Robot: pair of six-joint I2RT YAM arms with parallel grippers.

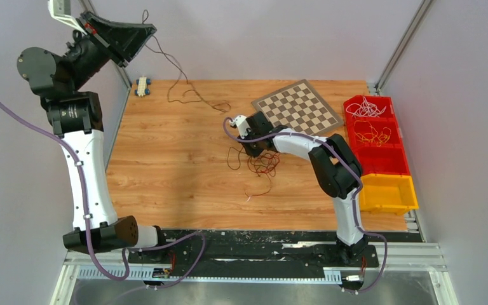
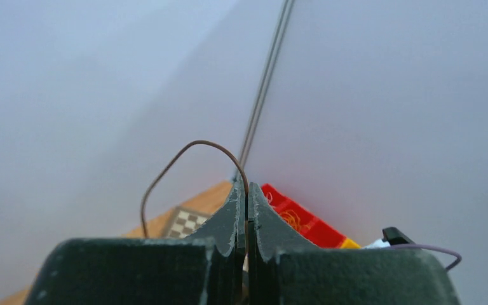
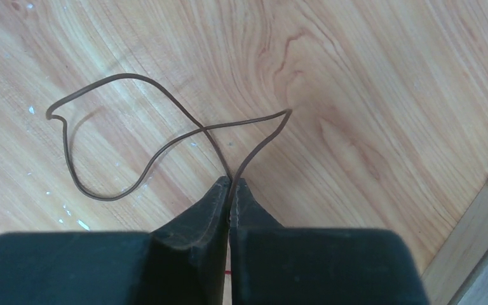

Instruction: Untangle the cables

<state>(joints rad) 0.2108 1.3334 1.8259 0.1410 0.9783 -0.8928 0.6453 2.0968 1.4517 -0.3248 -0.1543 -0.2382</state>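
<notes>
Dark brown cable (image 2: 194, 143), very thin, pinched in the left claw (image 2: 246, 190), which is up high at the far-left corner. The strand droops in kinks to the tabletop (image 1: 165, 165). Right claw (image 3: 230, 184) sits low, mid-tabletop, just opening on a brown loop (image 3: 127, 75) lying flat in a heart-like curl. Red-and-dark tangle (image 1: 264, 162) just beside it. White cables (image 1: 365, 108) and yellow-orange cables (image 1: 375, 133) lie in the red bins (image 1: 384, 162) at right.

No legible txt, labels or nos. anywhere (all three views checked).
</notes>
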